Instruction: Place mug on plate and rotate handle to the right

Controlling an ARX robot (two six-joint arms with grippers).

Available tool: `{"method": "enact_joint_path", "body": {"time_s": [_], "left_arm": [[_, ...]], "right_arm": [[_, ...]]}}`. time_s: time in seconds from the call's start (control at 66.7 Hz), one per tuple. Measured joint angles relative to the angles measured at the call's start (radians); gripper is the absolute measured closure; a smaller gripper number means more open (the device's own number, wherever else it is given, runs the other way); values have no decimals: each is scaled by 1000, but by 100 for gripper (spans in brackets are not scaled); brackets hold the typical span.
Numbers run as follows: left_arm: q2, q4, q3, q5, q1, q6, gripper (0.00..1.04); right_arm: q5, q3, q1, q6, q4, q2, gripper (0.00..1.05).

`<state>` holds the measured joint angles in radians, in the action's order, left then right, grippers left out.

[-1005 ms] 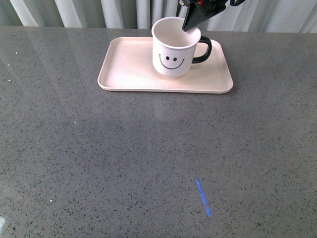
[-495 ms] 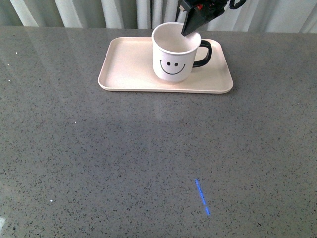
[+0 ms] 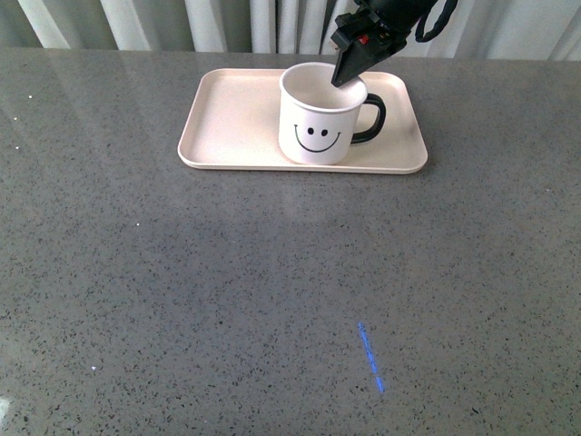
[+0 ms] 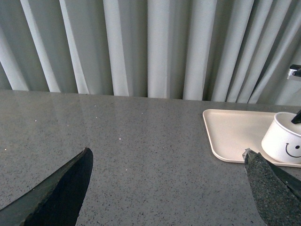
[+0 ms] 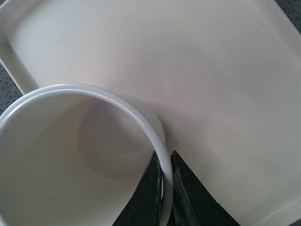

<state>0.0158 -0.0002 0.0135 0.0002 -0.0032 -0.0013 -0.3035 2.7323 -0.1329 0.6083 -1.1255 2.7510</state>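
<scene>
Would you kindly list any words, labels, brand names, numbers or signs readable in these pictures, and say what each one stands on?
No readable words, numbers or brand names appear in any view.
The only sign is a black smiley face, two dots over a curved mouth, with no lettering, printed on the side of the mug.
The plate bears no marking.
A small red patch on the right gripper is too small to read.

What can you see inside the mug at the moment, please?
The mug looks empty: bare white wall and bottom. One of the right gripper's fingers reaches inside at the rim, its partner outside. That finger covers part of the inner wall.
</scene>
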Motion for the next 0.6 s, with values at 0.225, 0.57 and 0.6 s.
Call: {"method": "enact_joint_path", "body": {"time_s": [0.225, 0.57, 0.6], "left_arm": [[0, 0, 0, 0, 0, 0, 9], [0, 0, 0, 0, 0, 0, 9], [0, 0, 0, 0, 0, 0, 9]], "right_arm": [[10, -43, -1, 14, 20, -24, 95], [2, 117, -3, 13, -74, 21, 48], [2, 126, -4, 13, -74, 21, 44]]}}
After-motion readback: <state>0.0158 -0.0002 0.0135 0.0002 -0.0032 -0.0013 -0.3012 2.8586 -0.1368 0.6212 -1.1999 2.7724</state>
